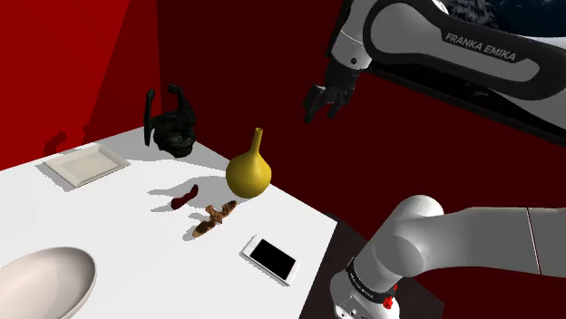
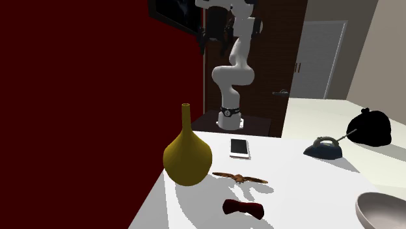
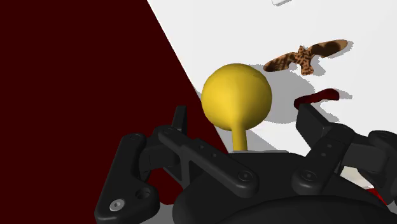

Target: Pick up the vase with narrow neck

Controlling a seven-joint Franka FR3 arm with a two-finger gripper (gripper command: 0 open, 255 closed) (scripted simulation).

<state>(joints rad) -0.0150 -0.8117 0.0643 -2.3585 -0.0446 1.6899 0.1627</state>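
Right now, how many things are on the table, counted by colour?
Yellow: 1, vase
Red: 1, bow
Brown: 1, bird
White: 3, phone, tray, bowl
Dark: 2, bag, iron
Total: 8

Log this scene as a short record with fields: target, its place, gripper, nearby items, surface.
target: yellow vase, round body, narrow neck, upright
place: near the table edge beside the dark red wall
gripper: gripper open, raised off the table, apart from the vase
nearby: brown spotted figure; dark red bow; white phone with black screen
surface: white table
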